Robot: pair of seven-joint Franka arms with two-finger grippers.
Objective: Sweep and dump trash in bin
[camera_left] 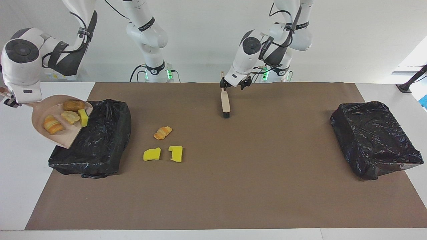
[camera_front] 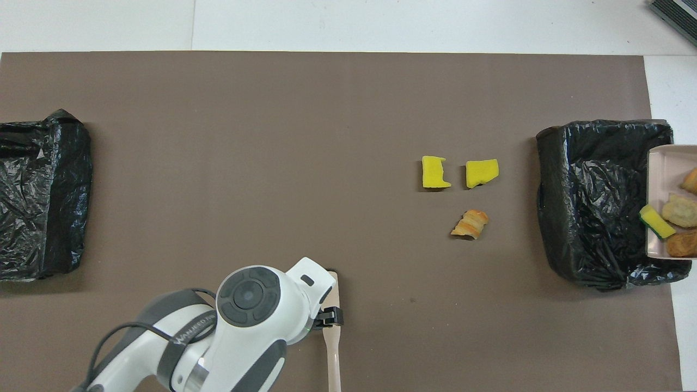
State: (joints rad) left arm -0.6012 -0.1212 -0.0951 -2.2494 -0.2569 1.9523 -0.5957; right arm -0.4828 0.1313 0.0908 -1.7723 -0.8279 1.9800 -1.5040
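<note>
Trash (camera_left: pixel 162 132): three pieces on mat | left end effector (camera_left: pixel 235 84) open | right gripping dustpan (camera_left: pixel 60 133)

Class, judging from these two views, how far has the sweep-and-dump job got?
Done: four pieces lie in the dustpan. In hand: the right gripper holds it over the edge of the bin. The left gripper stands open above the brush. Left: tipping out, then three pieces remain on the mat.

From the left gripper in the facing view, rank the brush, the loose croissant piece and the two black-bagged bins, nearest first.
Measured from the left gripper:
1. Brush, lying on the mat just below it.
2. Croissant piece, on the mat toward the right arm's end.
3. Two bins, too close to call: the one under the dustpan, and the one at the left arm's end.
</note>
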